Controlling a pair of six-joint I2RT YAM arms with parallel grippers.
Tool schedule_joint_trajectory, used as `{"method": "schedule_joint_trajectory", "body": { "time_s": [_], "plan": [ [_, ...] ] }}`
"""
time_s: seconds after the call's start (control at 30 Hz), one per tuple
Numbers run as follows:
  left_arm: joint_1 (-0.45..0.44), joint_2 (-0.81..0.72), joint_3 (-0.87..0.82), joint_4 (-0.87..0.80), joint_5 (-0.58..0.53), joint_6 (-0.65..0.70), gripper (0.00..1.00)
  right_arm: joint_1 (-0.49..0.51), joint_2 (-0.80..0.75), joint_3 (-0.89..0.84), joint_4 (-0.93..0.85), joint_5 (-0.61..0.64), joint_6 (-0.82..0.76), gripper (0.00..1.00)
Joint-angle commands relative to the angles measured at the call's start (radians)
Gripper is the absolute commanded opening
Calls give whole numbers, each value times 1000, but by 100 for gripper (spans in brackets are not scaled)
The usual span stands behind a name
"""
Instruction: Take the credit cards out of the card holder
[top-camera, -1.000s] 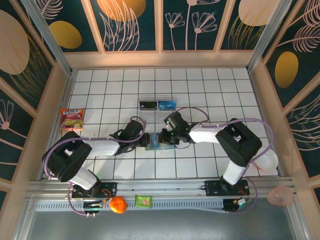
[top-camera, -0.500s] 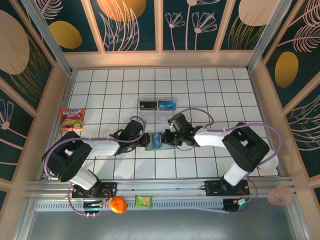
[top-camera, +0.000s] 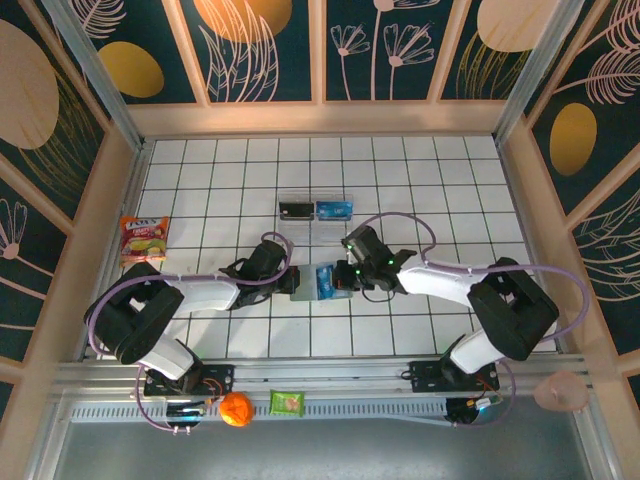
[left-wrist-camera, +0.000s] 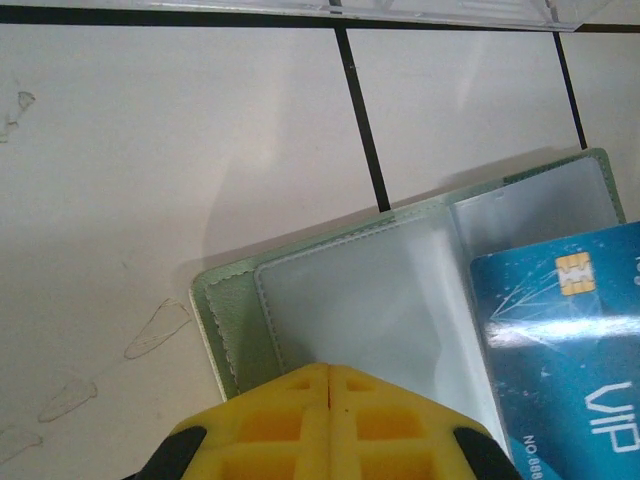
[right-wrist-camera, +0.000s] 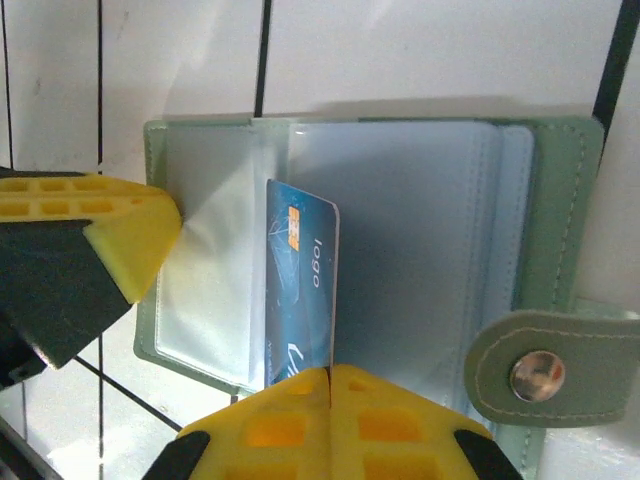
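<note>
Snack packet: at the 9 o'clock edge of the table, untouched; left claw: fingers together, nothing between them, tip pressed on the 9 o'clock flap of the card holder, apparently pinning it; card holder: open flat near table centre, between the two claws, pockets up, snap tab on the opposite flap; blue card: partly out of a pocket near the fold, one long edge at the right claw; right claw: at 3 o'clock of the holder, fingers clamped on that card edge; clear tray: at 12 o'clock of the holder, near but apart, holding what look like a black card and a second blue card.

Status, by judgement: two cards out; a third mid-extraction; remaining: draw it free, carry it to the tray; whether more cards sit in the pockets cannot be told.
</note>
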Motion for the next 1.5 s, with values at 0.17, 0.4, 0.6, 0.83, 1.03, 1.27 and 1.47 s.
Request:
{"method": "schedule_joint_trajectory", "body": {
  "time_s": [0.17,0.4,0.6,0.83,1.03,1.27,1.47],
  "plan": [
    [2,7,51,-60,15,46,0,12,-27,223,-356,236,-230,0],
    [2,10,51,-38,19,48,0,62,80,343,-496,318,-258,0],
    [1,21,55,-33,32,55,0,104,176,366,-471,313,-253,0],
    [2,24,55,-24,41,54,0,103,177,352,-416,256,-247,10],
    [2,38,59,-12,50,49,0,90,167,316,-349,179,-227,10],
    [2,39,60,-18,48,51,0,73,155,287,-285,120,-206,14],
    [2,41,57,-15,47,49,0,64,163,274,-260,92,-199,20]
  ]
}}
